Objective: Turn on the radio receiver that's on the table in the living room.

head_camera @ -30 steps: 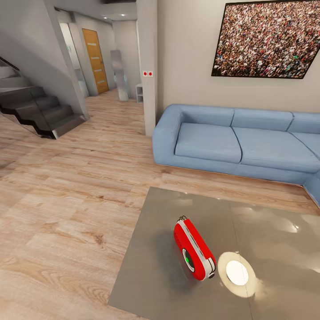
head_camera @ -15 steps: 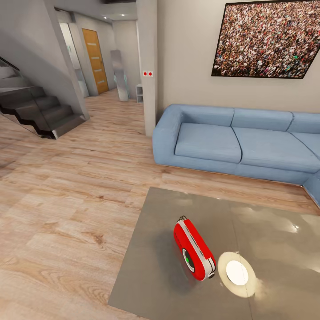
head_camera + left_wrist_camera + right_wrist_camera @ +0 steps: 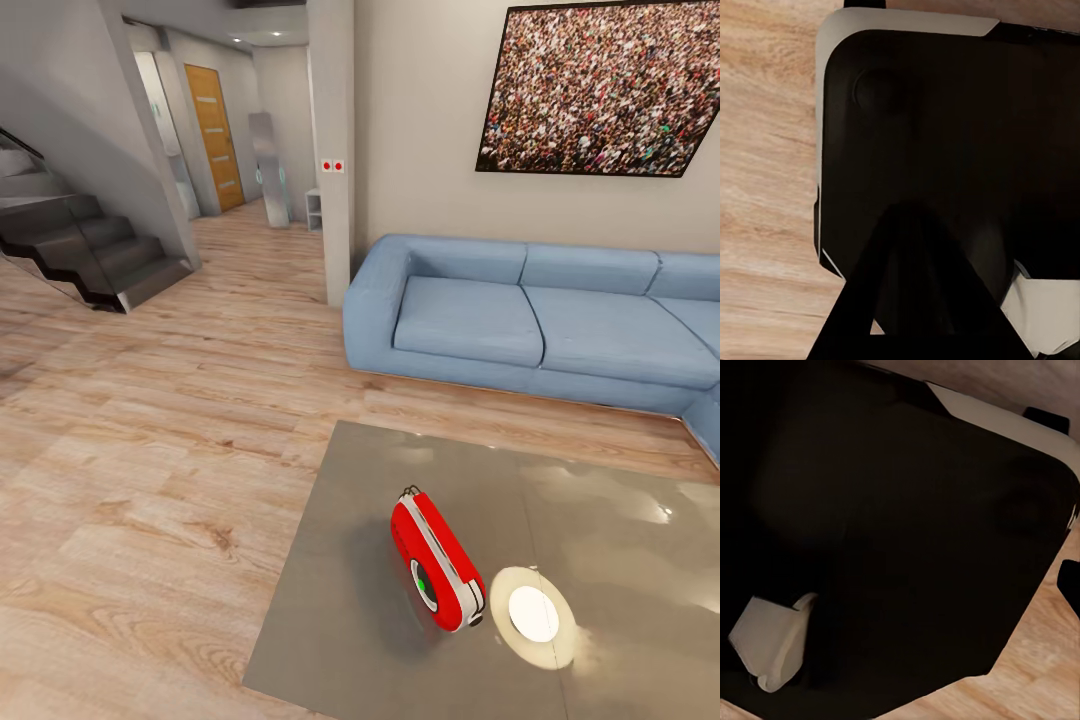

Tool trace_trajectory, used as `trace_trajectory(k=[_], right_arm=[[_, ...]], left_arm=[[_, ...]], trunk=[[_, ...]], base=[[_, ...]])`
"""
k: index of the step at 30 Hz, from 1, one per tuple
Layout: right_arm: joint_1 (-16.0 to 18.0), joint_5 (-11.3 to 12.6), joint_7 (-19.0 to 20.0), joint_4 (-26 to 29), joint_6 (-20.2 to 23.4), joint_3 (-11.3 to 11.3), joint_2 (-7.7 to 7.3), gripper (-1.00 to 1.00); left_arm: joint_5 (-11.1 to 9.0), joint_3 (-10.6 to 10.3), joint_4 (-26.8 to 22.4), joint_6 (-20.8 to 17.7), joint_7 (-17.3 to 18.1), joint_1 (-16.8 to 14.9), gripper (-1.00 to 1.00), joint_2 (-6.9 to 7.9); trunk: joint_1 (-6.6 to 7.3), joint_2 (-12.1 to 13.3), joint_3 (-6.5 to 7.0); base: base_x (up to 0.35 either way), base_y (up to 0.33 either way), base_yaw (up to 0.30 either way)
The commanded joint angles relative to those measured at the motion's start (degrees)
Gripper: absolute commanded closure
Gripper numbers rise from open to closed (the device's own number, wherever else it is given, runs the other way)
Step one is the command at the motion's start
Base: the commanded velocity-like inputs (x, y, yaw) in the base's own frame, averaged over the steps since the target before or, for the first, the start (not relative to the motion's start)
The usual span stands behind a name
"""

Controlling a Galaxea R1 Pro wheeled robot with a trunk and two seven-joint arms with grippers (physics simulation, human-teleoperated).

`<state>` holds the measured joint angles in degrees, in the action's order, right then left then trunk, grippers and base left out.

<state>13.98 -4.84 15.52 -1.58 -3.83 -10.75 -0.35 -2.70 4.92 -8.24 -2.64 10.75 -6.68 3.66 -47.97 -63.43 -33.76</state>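
We see the red, rounded plastic radio (image 3: 437,563) standing on its edge on the glossy grey table (image 3: 340,590), just beside a round white lamp reflection, with the blue sofa (image 3: 530,320) well beyond. We can't tell if it's on. We can't tell how our fingers stand; both wrist views face our dark base (image 3: 945,150) over wood floor (image 3: 150,450).

A: Support surface?
B: Low glossy grey table (image 3: 340,590) on wood floor (image 3: 150,470), near right of the scene.
A: On it?
B: Red radio receiver (image 3: 437,561) standing on edge, tilted. Just beside it, to the right, only a round white lamp reflection.
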Motion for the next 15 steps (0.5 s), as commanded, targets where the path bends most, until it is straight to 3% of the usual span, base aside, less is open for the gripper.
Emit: trace_trajectory(k=[1,15], right_arm=[[0.00,-0.03,-0.02,0.00,-0.03,0.01,0.21,-1.00],[0.04,0.19,-0.05,0.09,-0.04,0.12,0.46,-1.00]], left_arm=[[-0.08,0.03,0.02,0.00,-0.07,0.00,1.00,0.01],[-0.03,-0.08,0.15,0.00,-0.20,0.00,1.00,0.04]], trunk=[[0.00,0.00,0.00],[0.00,0.00,0.00]], base=[[0.000,0.000,0.000],[0.000,0.000,0.000]])
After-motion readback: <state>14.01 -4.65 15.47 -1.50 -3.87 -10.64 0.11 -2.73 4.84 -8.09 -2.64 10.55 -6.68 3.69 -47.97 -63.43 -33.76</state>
